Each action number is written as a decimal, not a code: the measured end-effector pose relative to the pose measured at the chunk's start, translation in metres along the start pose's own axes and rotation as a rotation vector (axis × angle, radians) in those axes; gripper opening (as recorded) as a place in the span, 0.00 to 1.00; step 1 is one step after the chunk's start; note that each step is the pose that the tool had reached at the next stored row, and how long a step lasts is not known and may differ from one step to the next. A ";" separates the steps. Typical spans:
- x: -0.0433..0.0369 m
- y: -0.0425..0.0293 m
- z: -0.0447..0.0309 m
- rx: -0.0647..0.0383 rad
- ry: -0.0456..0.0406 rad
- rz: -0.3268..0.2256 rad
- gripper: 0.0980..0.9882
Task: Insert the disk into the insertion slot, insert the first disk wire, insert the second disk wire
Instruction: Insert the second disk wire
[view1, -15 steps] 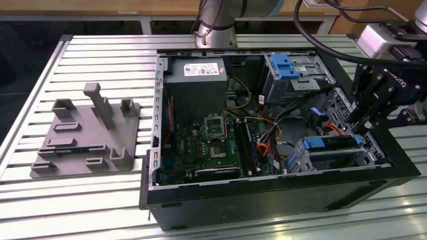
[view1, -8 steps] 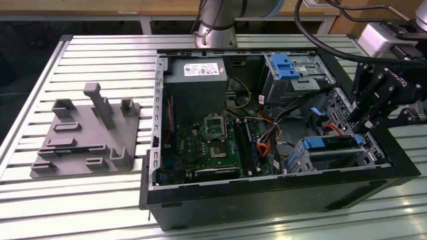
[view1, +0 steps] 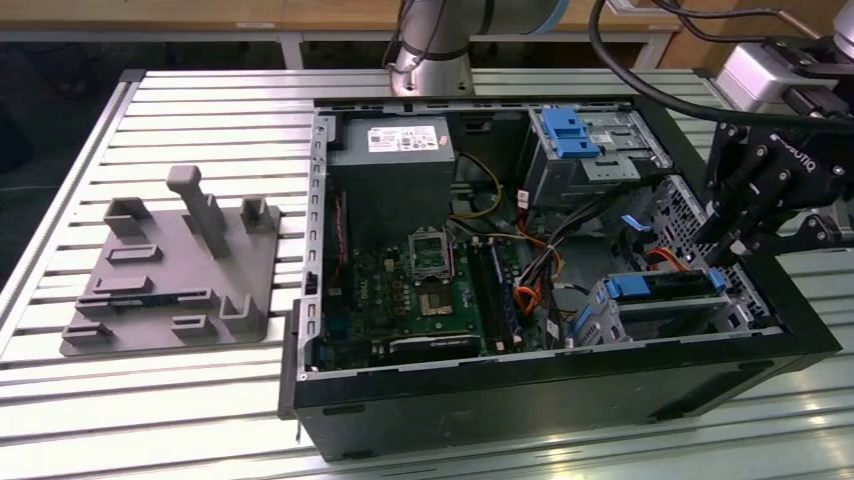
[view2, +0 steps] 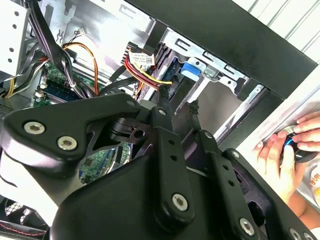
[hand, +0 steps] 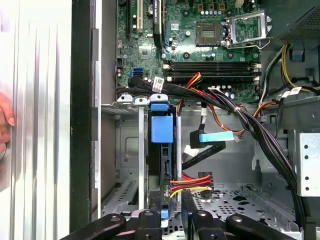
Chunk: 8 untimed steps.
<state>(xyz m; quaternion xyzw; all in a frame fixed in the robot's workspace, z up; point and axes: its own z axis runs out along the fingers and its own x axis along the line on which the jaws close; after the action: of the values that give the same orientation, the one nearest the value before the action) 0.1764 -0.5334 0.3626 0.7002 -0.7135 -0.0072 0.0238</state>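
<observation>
Second wrist view: my fingers (view2: 167, 102) stand a narrow gap apart, and I see nothing clamped between them. They point at the disk (view2: 190, 69), which I judge a stance for working its connector edge.

First wrist view: the disk (hand: 161, 130) sits on edge inside the insertion slot (hand: 127, 165), blue caddy handle outward, presumably so it can be gripped. A red, yellow and black wire bundle (hand: 192, 182) runs to the disk's edge close by my fingers (hand: 150, 220). Whether its plug is fully home I cannot tell. A blue-tabbed wire (hand: 216, 136) lies loose near the insertion slot, apart from the disk.

Exterior view: the disk (view1: 663, 287) and insertion slot (view1: 603, 325) occupy the computer case (view1: 534, 390) at its four o'clock corner. A grey fixture (view1: 174, 270) lies on the counter (view1: 200, 400) at the case's nine o'clock. In the second wrist view, a person's hand (view2: 280, 160) rests outside the case wall.
</observation>
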 end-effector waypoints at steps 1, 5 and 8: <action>-0.0010 0.0002 -0.0001 0.001 0.0003 0.000 0.23; -0.0107 0.0026 -0.0002 0.009 0.0022 0.000 0.23; -0.0202 0.0050 -0.0003 0.013 0.0077 0.001 0.23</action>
<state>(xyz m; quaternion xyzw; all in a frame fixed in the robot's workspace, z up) 0.1718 -0.5131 0.3626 0.7002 -0.7137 0.0002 0.0220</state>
